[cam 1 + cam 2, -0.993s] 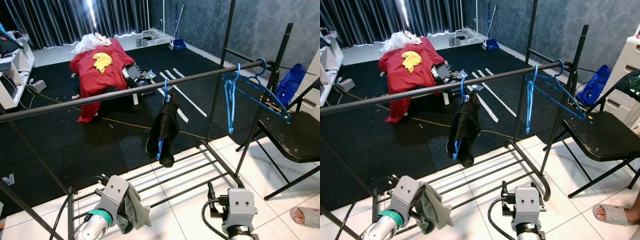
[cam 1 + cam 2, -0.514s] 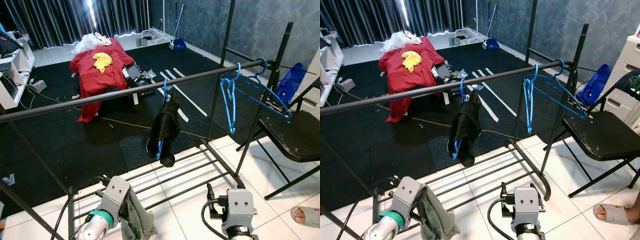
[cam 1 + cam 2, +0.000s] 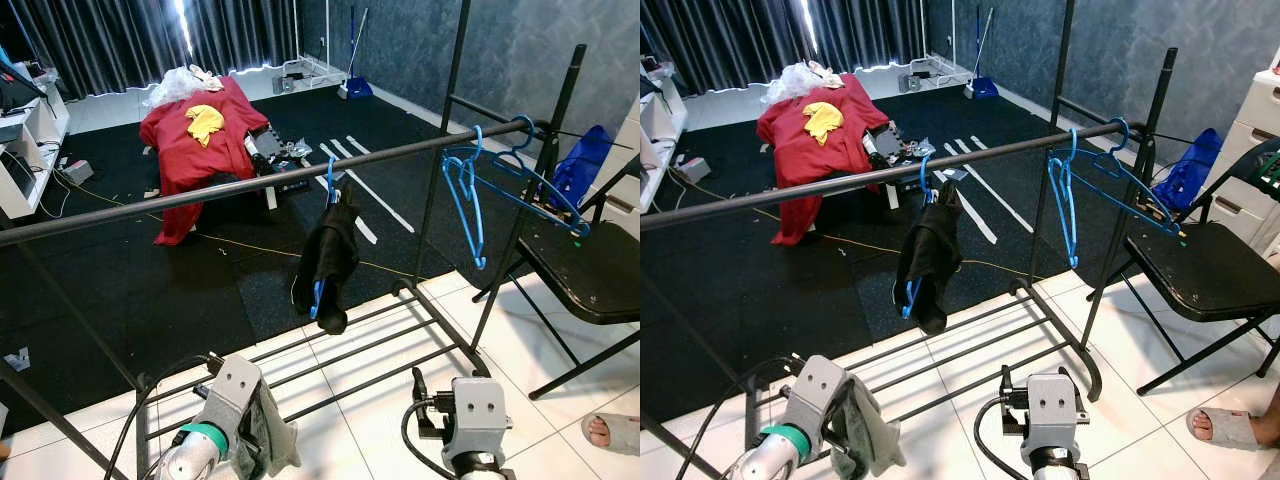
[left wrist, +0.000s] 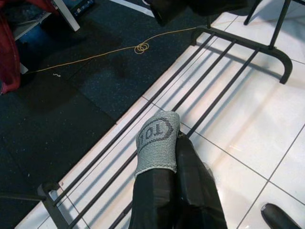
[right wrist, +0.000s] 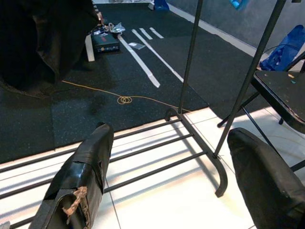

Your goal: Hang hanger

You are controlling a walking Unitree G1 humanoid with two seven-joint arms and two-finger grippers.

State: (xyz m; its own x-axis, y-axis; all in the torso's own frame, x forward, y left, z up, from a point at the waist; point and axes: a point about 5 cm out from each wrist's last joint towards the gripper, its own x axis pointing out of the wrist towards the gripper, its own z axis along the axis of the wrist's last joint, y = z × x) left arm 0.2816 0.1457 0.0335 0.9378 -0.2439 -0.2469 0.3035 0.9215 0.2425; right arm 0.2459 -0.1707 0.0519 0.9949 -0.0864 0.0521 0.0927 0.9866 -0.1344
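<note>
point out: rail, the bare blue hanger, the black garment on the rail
rail (image 3: 200, 192), left eye view, mid-span of the black bar.
bare blue hanger (image 3: 468, 200), left eye view, its hanging blue frame.
black garment (image 3: 330, 255), left eye view, middle of the cloth.

Across the middle of the frame the black rail (image 3: 250, 185) bars the way, with bare stretches left of the hanging black garment (image 3: 328, 262) and between it and the blue hangers (image 3: 470, 195) at upper right, while the folding chair (image 3: 590, 275) crowds the right edge.
</note>
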